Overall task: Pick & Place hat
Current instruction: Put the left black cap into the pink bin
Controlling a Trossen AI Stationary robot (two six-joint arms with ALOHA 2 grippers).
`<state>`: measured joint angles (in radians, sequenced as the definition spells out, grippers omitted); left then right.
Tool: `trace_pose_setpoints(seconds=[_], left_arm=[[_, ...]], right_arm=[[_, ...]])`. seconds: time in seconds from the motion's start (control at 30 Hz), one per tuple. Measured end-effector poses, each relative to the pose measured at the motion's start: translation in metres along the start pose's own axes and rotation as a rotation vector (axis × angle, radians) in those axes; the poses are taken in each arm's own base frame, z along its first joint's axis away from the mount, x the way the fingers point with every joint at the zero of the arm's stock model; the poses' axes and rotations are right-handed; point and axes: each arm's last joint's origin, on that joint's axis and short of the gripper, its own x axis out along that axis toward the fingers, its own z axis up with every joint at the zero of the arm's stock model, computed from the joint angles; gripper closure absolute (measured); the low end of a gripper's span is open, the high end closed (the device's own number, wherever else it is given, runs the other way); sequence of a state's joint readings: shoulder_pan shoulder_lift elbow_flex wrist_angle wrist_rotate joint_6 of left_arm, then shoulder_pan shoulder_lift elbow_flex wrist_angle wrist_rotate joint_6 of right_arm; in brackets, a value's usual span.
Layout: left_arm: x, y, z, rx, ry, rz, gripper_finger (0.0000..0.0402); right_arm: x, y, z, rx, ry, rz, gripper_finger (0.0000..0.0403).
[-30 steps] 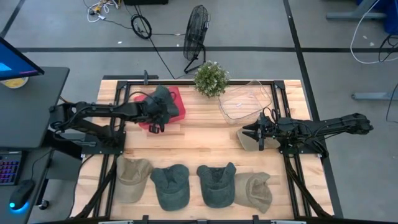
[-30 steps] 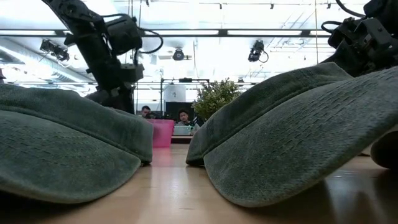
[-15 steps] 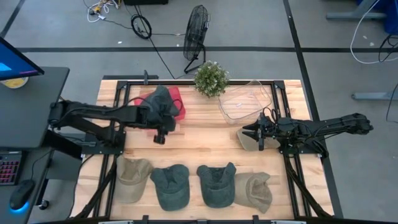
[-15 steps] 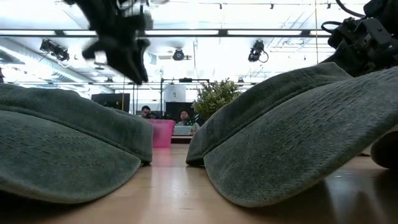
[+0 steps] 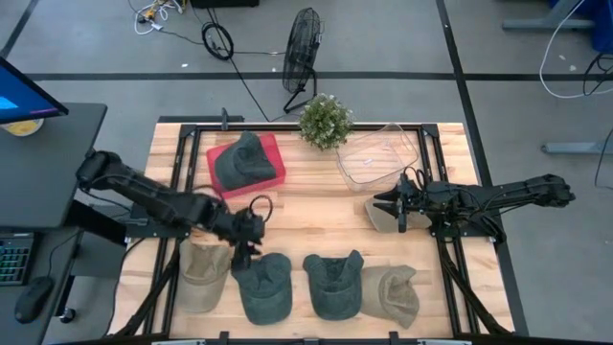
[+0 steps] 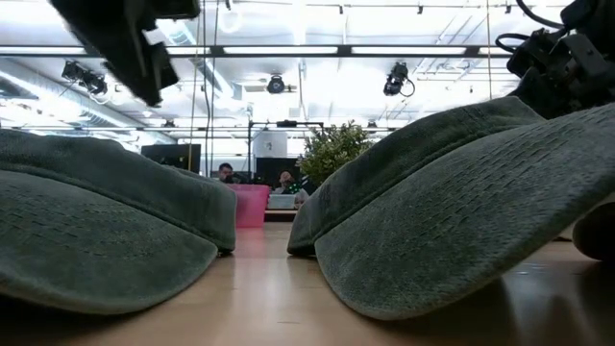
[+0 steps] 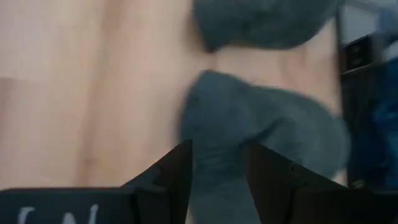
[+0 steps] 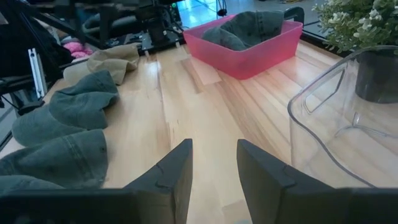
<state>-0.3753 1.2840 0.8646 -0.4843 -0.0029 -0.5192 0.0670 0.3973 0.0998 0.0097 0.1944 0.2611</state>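
Note:
Four hats lie in a row along the table's near edge: a tan one (image 5: 203, 275), two dark green ones (image 5: 263, 286) (image 5: 333, 284) and another tan one (image 5: 393, 293). One more dark green hat (image 5: 239, 157) rests inside the pink bin (image 5: 276, 165). My left gripper (image 5: 241, 251) is open and hangs above the left dark green hat (image 7: 249, 124), its fingers over the hat's far edge. My right gripper (image 5: 397, 210) is open at the table's right side, next to a tan hat (image 5: 375, 215) lying there.
A clear plastic container (image 5: 378, 153) and a potted plant (image 5: 326, 120) stand at the far edge, right of the pink bin. Bare wood lies in the middle of the table (image 5: 316, 216). In the low view the dark green hats (image 6: 461, 211) fill the foreground.
My left gripper has left the pink bin and swept toward the table's near edge, rising as it came over the left dark green hat in the row. The hat in the bin has stayed there. My right arm has kept still.

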Motion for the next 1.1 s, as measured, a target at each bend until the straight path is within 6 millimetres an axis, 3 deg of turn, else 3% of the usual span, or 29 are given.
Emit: trace_pose_setpoints(seconds=[0.43,0.6,0.87,1.1], left_arm=[[0.041,-0.034,-0.022,-0.041,-0.004,-0.115,0.0257],[0.059,-0.048,-0.03,0.01,0.001,-0.15,0.0257],[0.088,-0.056,-0.041,-0.085,0.027,-0.161,0.0257],[0.103,-0.055,-0.046,-0.13,0.051,-0.142,0.0257]], right_arm=[[0.0,-0.001,-0.003,-0.013,0.03,-0.007,0.0273],[0.0,0.005,0.011,-0.003,-0.096,0.092,0.0273],[0.003,0.014,0.027,-0.035,-0.251,0.253,0.0273],[0.014,0.033,0.052,-0.056,-0.187,0.354,0.0273]])
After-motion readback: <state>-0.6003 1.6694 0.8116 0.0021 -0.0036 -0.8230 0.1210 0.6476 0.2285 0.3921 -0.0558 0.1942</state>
